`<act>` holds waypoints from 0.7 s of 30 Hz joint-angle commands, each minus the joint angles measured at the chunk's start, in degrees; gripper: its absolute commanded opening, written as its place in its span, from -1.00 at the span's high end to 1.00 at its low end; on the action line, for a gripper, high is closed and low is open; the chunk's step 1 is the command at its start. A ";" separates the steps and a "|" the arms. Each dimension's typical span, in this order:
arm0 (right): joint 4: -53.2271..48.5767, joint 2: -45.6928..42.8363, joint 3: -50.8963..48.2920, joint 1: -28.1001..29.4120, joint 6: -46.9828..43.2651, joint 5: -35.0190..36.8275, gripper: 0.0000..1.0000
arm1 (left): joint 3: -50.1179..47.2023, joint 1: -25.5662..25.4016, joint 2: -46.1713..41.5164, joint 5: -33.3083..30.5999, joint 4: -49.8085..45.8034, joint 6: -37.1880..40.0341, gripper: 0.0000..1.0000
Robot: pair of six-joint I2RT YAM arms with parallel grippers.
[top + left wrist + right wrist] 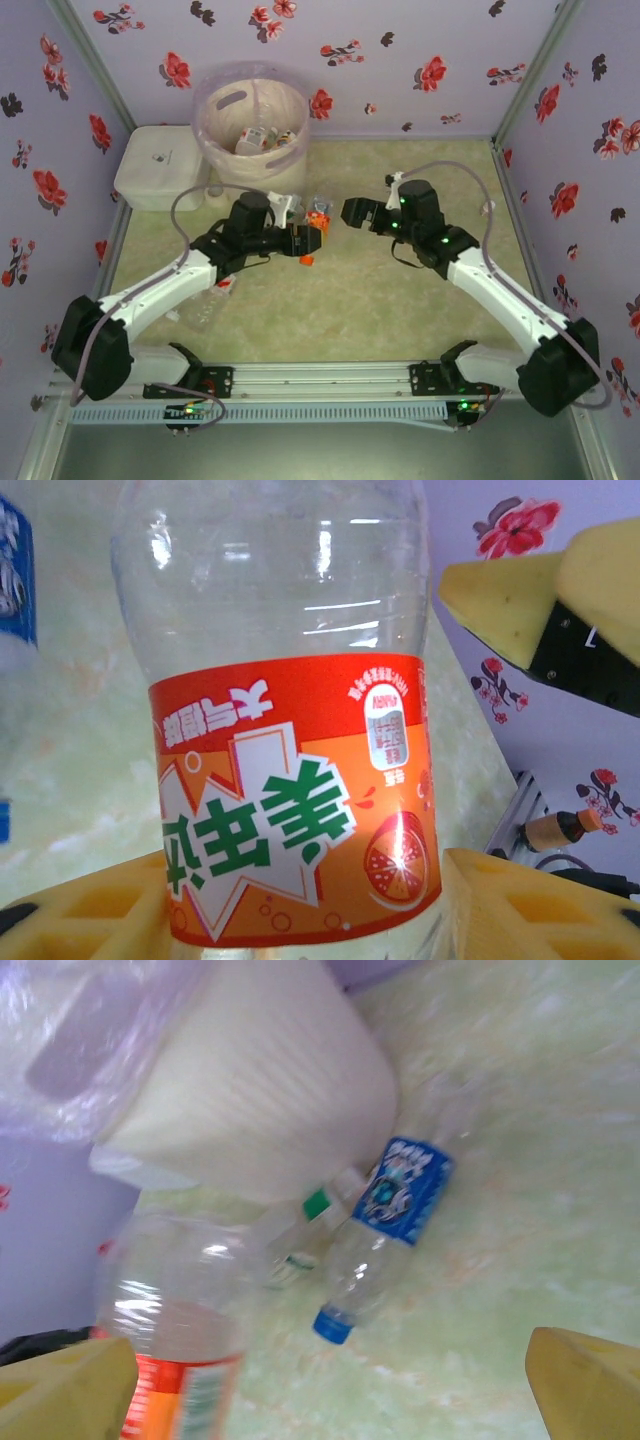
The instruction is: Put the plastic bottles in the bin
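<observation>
Floral walls, green worktop (350, 310); my left pincer (305, 240) holds orange bottle (290, 780) at its label. It looks light, crushable, slick. Right pincer (352, 212) gapes wide.

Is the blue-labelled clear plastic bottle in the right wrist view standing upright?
No, the blue-labelled clear plastic bottle lies on its side on the pale green table.

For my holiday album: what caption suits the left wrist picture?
An orange-labelled bottle, its print upside down, gripped between the left arm's yellow jaws.
</observation>
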 commanded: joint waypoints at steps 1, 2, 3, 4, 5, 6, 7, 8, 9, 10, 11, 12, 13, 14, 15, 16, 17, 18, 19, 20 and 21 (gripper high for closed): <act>-6.81 -2.74 -0.25 -0.51 -2.24 9.64 -0.99 | 7.25 0.41 -3.91 -1.39 -8.30 7.05 0.11; -7.18 -3.84 -1.11 -0.51 -2.13 11.13 -0.99 | 9.77 0.39 -4.54 -1.95 -11.68 8.16 0.15; -7.19 -4.98 -2.19 -0.50 -1.92 12.48 -0.99 | 12.01 0.40 -5.36 -2.50 -14.64 9.10 0.21; -6.96 -5.96 -3.25 -0.51 -1.85 13.56 -0.99 | 13.57 0.41 -6.16 -2.81 -16.22 9.84 0.27; -6.49 -7.14 -4.64 -0.51 -1.95 14.79 -0.99 | 15.45 0.53 -7.12 -3.52 -18.06 10.87 0.36; -5.74 -8.28 -5.96 -0.60 -2.06 16.17 -0.99 | 17.61 0.91 -7.73 -4.58 -20.38 11.94 0.45; -5.34 -9.15 -7.04 -0.60 -2.04 17.27 -0.99 | 20.24 1.56 -7.80 -5.39 -22.73 12.97 0.54; -5.20 -9.88 -7.84 -0.68 -2.07 18.13 -0.99 | 23.44 2.62 -7.37 -6.16 -25.74 14.39 0.61; -5.47 -10.29 -8.30 -0.73 -2.30 18.39 -0.99 | 26.86 3.92 -6.52 -7.14 -29.11 16.20 0.66; -5.91 -10.58 -8.49 -0.77 -2.32 18.42 -0.99 | 29.71 5.20 -5.64 -8.67 -31.87 17.52 0.73; -6.91 -11.00 -8.46 -0.77 -2.23 18.45 -0.99 | 32.53 6.82 -4.44 -10.17 -34.51 18.73 0.80; -8.02 -11.54 -8.59 -0.78 -2.08 18.43 -0.99 | 35.27 8.71 -3.27 -10.55 -36.06 19.61 0.88; -8.68 -12.22 -9.02 -0.77 -1.82 18.35 -0.99 | 37.12 10.47 -2.22 -10.30 -36.62 20.19 0.96; -8.97 -13.26 -10.01 -0.77 -1.57 18.14 -0.99 | 39.21 12.45 -0.87 -9.96 -37.00 20.71 1.00; -8.84 -14.51 -11.16 -0.77 -1.52 17.88 -0.99 | 41.63 14.25 0.84 -9.90 -37.78 21.35 1.00; -8.71 -15.61 -12.22 -0.77 -1.14 17.85 -0.99 | 43.87 15.62 2.44 -9.80 -38.58 22.16 1.00; -8.71 -16.61 -13.20 -0.80 -0.97 17.70 -0.99 | 46.56 16.95 4.75 -9.63 -39.68 23.11 1.00; -8.75 -17.38 -13.98 -0.86 -0.85 17.21 -0.99 | 49.27 18.17 7.34 -9.13 -40.74 24.35 1.00; -8.86 -17.93 -14.45 -0.86 -0.83 16.83 -0.99 | 51.48 19.06 9.70 -8.66 -41.61 25.61 1.00; -9.10 -18.45 -14.83 -0.86 -0.75 16.42 -0.99 | 54.44 20.01 12.77 -8.22 -43.41 27.09 1.00; -9.62 -18.77 -14.89 -0.82 -0.70 16.20 -0.99 | 57.64 20.97 15.92 -8.19 -45.35 28.46 1.00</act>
